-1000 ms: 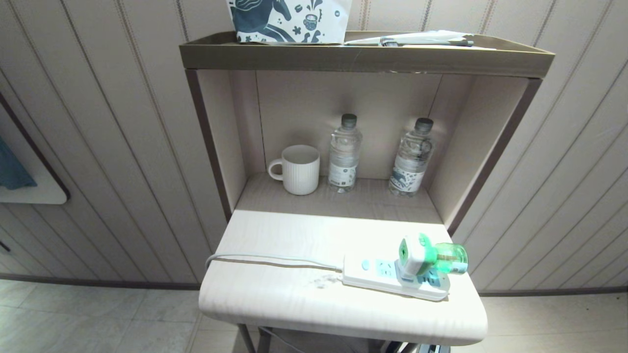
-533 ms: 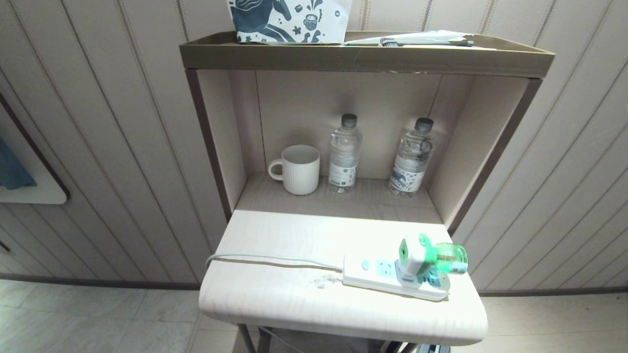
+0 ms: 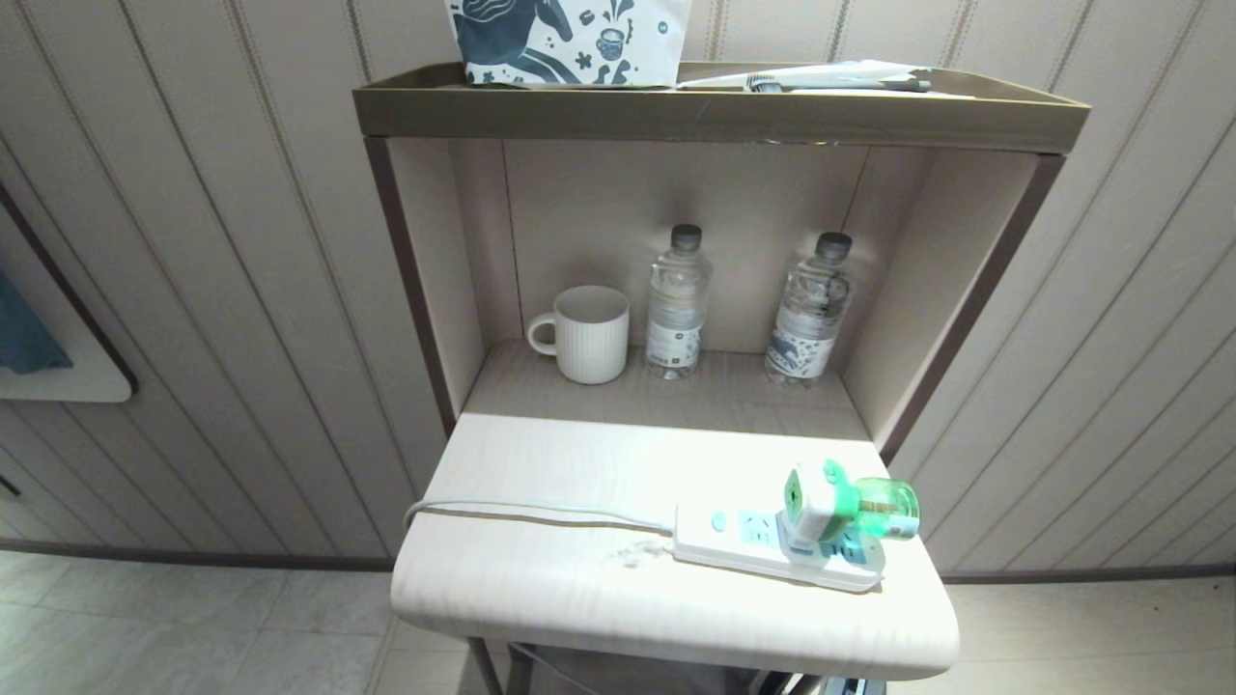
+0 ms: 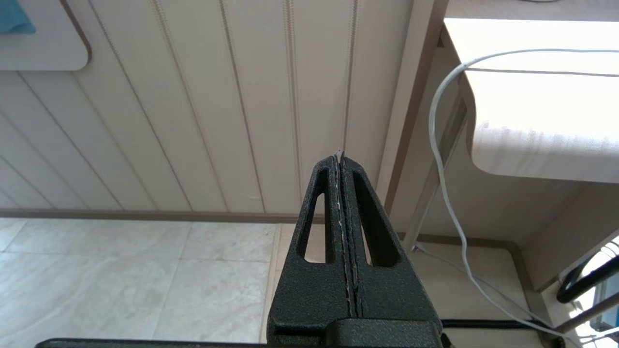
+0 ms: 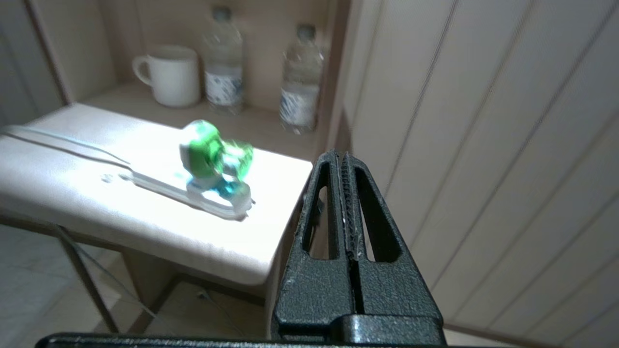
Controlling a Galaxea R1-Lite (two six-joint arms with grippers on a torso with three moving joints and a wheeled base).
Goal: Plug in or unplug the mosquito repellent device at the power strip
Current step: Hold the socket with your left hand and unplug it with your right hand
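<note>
Right hand (image 5: 345, 162), pinched shut and empty, sits off the counter's (image 3: 541, 589) right edge — the nearer arm to the repellent device (image 3: 838, 499), which stands plugged into the right end of the power strip (image 3: 734, 541), its green bottle pointing right — while the left hand (image 4: 341, 159), also shut, hangs low beside the counter.

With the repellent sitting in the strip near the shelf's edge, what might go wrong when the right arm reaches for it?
The power strip lies loose near the table's right edge, so pulling the mosquito repellent device may lift or drag it off. The right claw is shut and must open first, or it will knock the device's green bottle.
</note>
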